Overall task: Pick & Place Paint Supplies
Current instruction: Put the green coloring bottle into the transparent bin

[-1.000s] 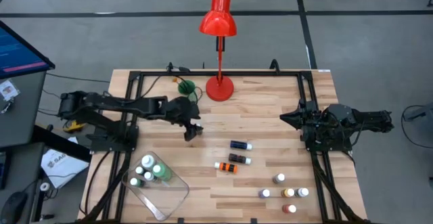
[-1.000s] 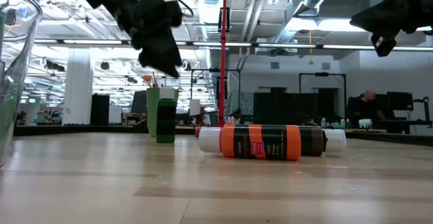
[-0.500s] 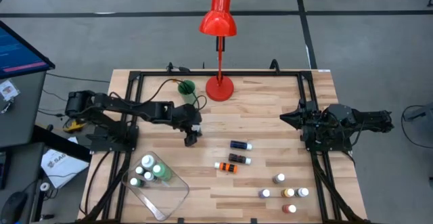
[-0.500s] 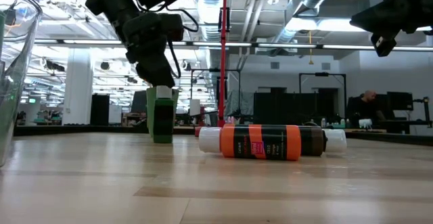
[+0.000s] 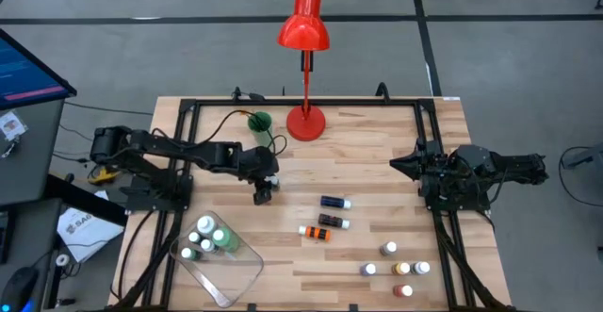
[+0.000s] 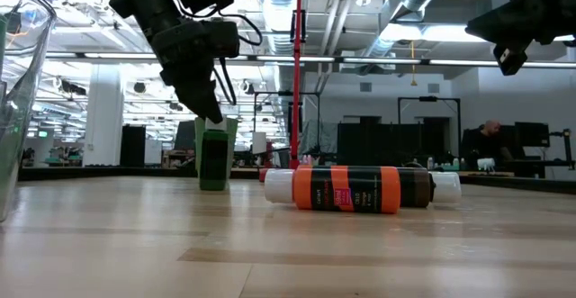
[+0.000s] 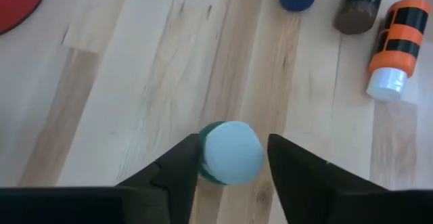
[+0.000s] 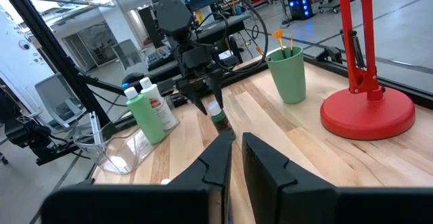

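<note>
A small green paint bottle with a white cap (image 7: pixel 232 152) stands on its base on the table (image 6: pixel 213 160). My left gripper (image 5: pixel 263 193) is over it, open, fingers pointing down on either side of the cap (image 8: pixel 214 107). Blue (image 5: pixel 334 202), brown (image 5: pixel 332 221) and orange (image 5: pixel 317 233) bottles lie on their sides to the right. Several small bottles (image 5: pixel 396 267) stand near the near right corner. Larger green bottles (image 5: pixel 209 237) stand in the clear tray (image 5: pixel 231 272). My right gripper (image 8: pixel 237 146) waits shut at the right edge. My left gripper's fingers (image 7: pixel 181 166) come from above and straddle the white cap (image 7: pixel 216 158). One finger stands right against the cap and a narrow gap shows at the other. I cannot tell whether it touches the cap.
A green cup with brushes (image 5: pixel 259 122) and a red lamp's base (image 5: pixel 305 121) stand at the far side behind the left gripper. The tray sits at the near left corner. Bare wood lies between the standing bottle and the tray. A black frame (image 5: pixel 188 114) rims the table.
My left gripper has come down and a little toward the table's near left, ending with its fingers around the cap of the standing green bottle. The right arm has kept still.
</note>
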Action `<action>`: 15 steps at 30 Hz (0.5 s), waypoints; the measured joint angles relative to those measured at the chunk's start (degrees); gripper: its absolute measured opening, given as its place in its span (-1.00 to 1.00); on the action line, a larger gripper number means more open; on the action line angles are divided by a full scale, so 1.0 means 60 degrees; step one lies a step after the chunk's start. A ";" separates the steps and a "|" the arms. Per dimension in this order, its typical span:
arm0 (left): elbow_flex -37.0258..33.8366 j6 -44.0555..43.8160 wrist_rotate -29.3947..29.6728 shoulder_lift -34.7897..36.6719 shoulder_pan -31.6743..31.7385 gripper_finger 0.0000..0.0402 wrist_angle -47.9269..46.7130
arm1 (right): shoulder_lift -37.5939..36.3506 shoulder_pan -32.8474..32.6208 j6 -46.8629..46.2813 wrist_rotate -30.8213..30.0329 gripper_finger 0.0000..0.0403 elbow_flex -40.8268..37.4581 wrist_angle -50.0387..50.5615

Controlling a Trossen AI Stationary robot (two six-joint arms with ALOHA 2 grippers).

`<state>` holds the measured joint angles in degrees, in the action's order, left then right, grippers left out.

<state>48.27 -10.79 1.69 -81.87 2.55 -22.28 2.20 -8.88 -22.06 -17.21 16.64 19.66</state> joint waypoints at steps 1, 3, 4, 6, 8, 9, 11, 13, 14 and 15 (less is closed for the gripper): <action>0.0000 0.0004 0.0001 0.0000 0.0000 -0.21 0.0003 | 0.0000 0.0003 0.0004 0.0000 -0.83 0.0000 0.0000; 0.0000 0.0004 0.0001 0.0000 0.0000 -0.28 0.0003 | 0.0000 0.0000 0.0001 0.0000 -0.83 0.0000 0.0000; 0.0000 0.0004 0.0001 0.0000 0.0000 -0.32 0.0006 | 0.0000 0.0003 0.0000 0.0000 -0.83 0.0001 0.0000; 0.0000 0.0004 0.0001 0.0000 0.0004 -0.42 0.0021 | 0.0000 0.0001 0.0002 0.0001 -0.83 0.0000 0.0000; 0.0000 0.0007 0.0001 0.0000 0.0004 -0.51 0.0036 | 0.0000 0.0000 0.0001 0.0000 -0.83 0.0000 0.0000; 0.0000 0.0007 0.0002 0.0000 0.0004 -0.55 0.0053 | 0.0000 0.0003 0.0003 0.0000 -0.83 0.0000 0.0000; 0.0000 0.0007 0.0004 0.0000 0.0004 -0.56 0.0065 | 0.0000 0.0000 0.0004 0.0000 -0.83 0.0000 0.0000; 0.0000 0.0006 0.0004 0.0000 0.0002 -0.56 0.0079 | 0.0000 0.0003 0.0000 0.0000 -0.83 0.0000 0.0000; 0.0000 -0.0002 0.0004 0.0018 -0.0018 -0.56 0.0080 | 0.0000 0.0000 0.0003 0.0003 -0.83 0.0000 0.0000; 0.0002 -0.0021 0.0008 0.0088 -0.0057 -0.56 0.0038 | 0.0000 0.0001 0.0000 0.0002 -0.83 0.0000 0.0000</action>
<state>48.29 -10.91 1.74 -81.34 2.20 -22.05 2.20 -8.88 -22.06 -17.20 16.64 19.66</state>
